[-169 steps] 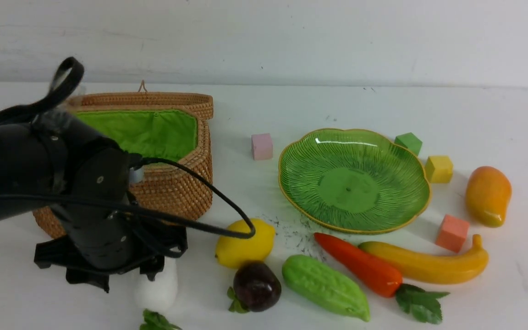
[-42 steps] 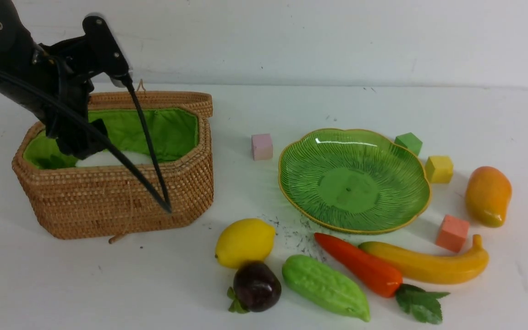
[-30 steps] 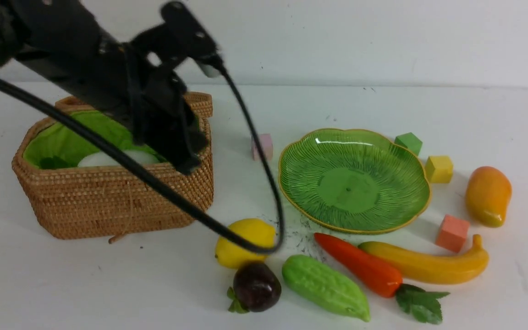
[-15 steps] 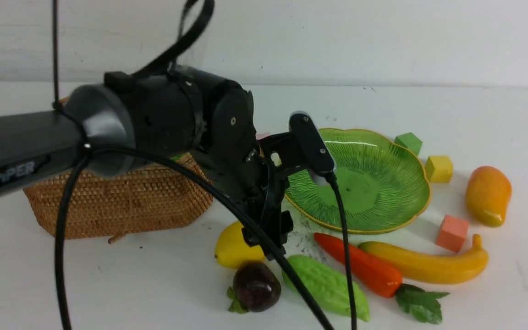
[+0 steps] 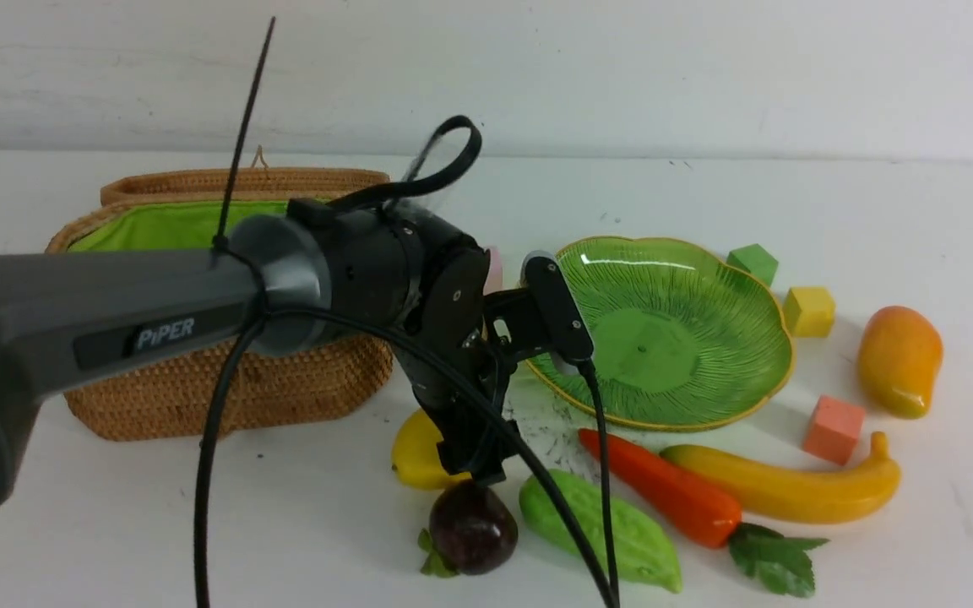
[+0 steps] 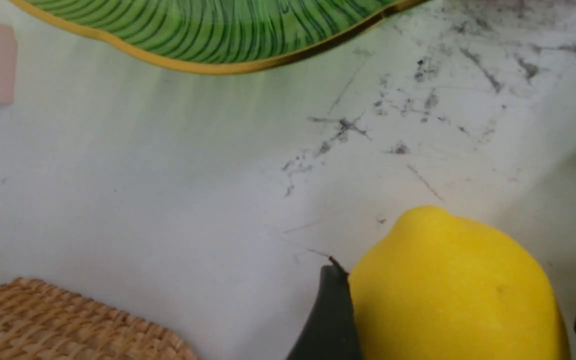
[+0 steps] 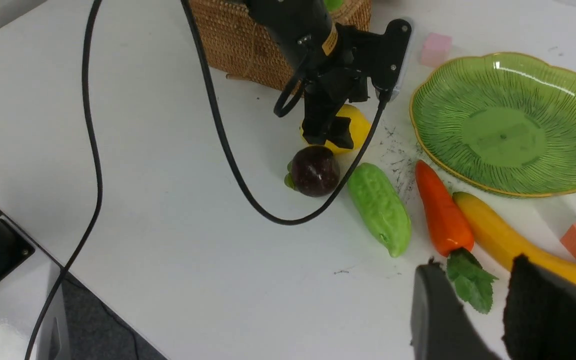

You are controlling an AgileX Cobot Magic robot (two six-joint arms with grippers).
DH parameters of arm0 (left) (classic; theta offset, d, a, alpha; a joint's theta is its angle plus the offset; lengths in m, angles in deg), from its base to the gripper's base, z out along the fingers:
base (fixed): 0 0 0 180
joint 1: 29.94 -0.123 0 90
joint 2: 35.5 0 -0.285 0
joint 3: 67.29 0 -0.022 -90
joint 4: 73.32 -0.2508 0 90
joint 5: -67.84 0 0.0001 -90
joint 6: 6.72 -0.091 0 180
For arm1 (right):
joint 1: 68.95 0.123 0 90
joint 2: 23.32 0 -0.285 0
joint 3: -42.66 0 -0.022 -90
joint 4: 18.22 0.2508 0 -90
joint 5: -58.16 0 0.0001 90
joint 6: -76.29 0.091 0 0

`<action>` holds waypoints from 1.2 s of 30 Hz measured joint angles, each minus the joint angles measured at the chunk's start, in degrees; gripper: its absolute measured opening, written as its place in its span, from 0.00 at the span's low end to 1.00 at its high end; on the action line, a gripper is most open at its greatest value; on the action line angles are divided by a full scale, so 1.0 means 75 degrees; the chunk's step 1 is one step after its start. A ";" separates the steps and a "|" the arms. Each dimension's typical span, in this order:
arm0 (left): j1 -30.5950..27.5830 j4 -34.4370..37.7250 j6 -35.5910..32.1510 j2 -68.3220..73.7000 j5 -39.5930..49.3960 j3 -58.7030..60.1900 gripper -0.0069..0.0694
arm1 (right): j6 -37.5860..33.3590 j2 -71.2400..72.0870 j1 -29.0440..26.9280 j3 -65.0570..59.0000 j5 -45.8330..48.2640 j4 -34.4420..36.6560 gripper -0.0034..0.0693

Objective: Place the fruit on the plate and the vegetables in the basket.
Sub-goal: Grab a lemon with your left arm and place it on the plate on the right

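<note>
- Four fruits lay outside the one plate (image 5: 664, 338), toward the counter's front and right edges: lemon (image 5: 410, 452), purple fruit (image 5: 474, 528), banana (image 5: 790, 485), mango (image 5: 899, 361).
- Two vegetables showed: carrot (image 5: 664, 490), gourd (image 5: 647, 545).
- One basket (image 5: 301, 388) stood toward the left edge.
- Four foam cubes (image 5: 807, 311) surrounded the plate.
- The left arm (image 5: 164, 333) read "PiPER"; its cable (image 5: 596, 473) crossed the gourd.
- The left gripper (image 5: 470, 456) straddled the lemon, unclenched.
- The right gripper (image 7: 475, 262) was slightly open, empty.
</note>
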 joint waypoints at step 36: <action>0.0000 0.1125 0.0206 0.0033 0.0203 -0.2116 0.81 | 0.1114 0.0000 0.0000 0.0000 -0.0103 -0.2422 0.35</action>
